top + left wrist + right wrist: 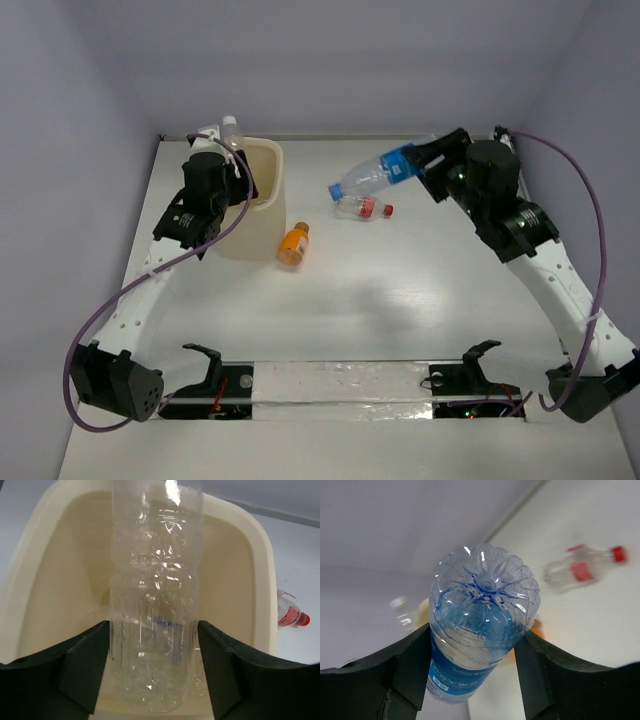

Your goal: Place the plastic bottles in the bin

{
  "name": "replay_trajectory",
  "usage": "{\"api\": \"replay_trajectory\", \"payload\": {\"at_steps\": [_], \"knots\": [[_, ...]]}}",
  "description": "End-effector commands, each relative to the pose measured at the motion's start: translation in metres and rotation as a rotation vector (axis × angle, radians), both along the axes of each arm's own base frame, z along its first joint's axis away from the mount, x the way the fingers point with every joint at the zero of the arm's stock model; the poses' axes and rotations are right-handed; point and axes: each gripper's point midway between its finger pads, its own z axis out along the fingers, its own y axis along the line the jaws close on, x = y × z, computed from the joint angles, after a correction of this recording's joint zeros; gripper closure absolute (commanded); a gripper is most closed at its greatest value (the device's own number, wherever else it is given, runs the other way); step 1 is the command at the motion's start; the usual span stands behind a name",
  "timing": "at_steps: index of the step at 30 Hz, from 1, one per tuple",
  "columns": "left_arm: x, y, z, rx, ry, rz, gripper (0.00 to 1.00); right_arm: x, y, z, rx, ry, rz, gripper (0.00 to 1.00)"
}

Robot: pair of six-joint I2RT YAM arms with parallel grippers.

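Top view: left gripper (228, 150) is clamped on a clear bottle (232, 127) above the bin (265, 200). Its long axis runs away from the bases, cap farthest. Right gripper (425, 160) grips a blue-label bottle (375, 173) in the air, axis slanted, cap pointing left. A red-cap bottle (362, 207) lies on the table (400, 300), cap right. An orange bottle (292, 243) lies just beside the bin.

Left wrist: clear bottle between both fingers (85, 665), over the bin opening.

Right wrist: blue-label bottle's base faces the camera.
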Motion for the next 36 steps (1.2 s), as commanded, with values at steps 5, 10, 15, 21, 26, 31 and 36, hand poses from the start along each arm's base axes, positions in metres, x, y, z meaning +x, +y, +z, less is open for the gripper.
{"api": "replay_trajectory", "payload": {"at_steps": [5,10,15,21,26,31,36], "knots": [[-0.004,0.006,0.032,-0.016,-0.127,0.011,0.01,0.021,0.080,0.110,-0.122,-0.252,0.106,0.45],[-0.020,0.010,0.068,-0.040,-0.194,0.005,0.01,0.041,0.113,0.143,-0.177,-0.336,0.114,0.45],[-0.034,0.018,0.098,-0.063,-0.245,0.018,0.01,0.059,0.168,0.126,-0.311,-0.321,0.193,0.45],[-0.054,0.031,0.138,-0.083,-0.307,0.067,0.02,0.056,0.218,0.134,-0.352,-0.370,0.262,0.47],[-0.062,0.029,0.151,-0.122,-0.325,0.056,0.02,0.070,0.245,0.078,-0.533,-0.310,0.267,0.48],[-0.065,0.022,0.143,-0.160,-0.309,0.024,0.05,0.063,0.260,0.031,-0.811,-0.276,0.261,0.47],[-0.072,0.024,0.145,-0.163,-0.313,0.024,0.10,0.054,0.273,0.027,-0.980,-0.324,0.216,0.47]]}}
